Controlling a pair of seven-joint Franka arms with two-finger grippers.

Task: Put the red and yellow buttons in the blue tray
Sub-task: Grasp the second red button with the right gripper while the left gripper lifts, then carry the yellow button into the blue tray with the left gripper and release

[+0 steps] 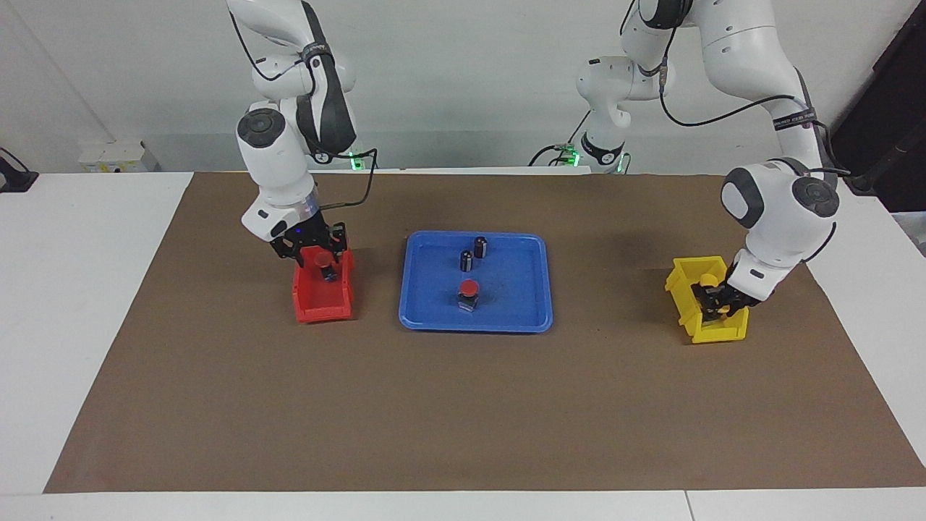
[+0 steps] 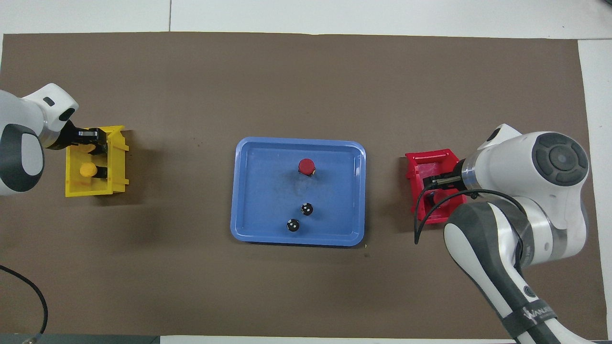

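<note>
Facing view: the blue tray point(image 1: 532, 318) lies at frame centre on the worktop point(image 1: 217, 405). One red button point(image 1: 469, 295) stands in it, with two dark cylinders point(image 1: 474, 255) above. At centre left, the right gripper point(image 1: 323, 262) reaches into the red bin point(image 1: 311, 307); a second red button point(image 1: 320, 259) sits at its jaws, though I cannot tell whether they are clamped. At right, the left gripper point(image 1: 716, 298) is down in the yellow bin point(image 1: 684, 289) around a yellow button point(image 1: 710, 280); jaw state likewise unclear.

Overhead view: a yellow button point(image 2: 87, 169) shows in the yellow bin at left.

Judgement: the buttons look light, rigid and smooth-domed; grip the blocky base, not the cap. Both arms bend steeply downward at the wrist.
</note>
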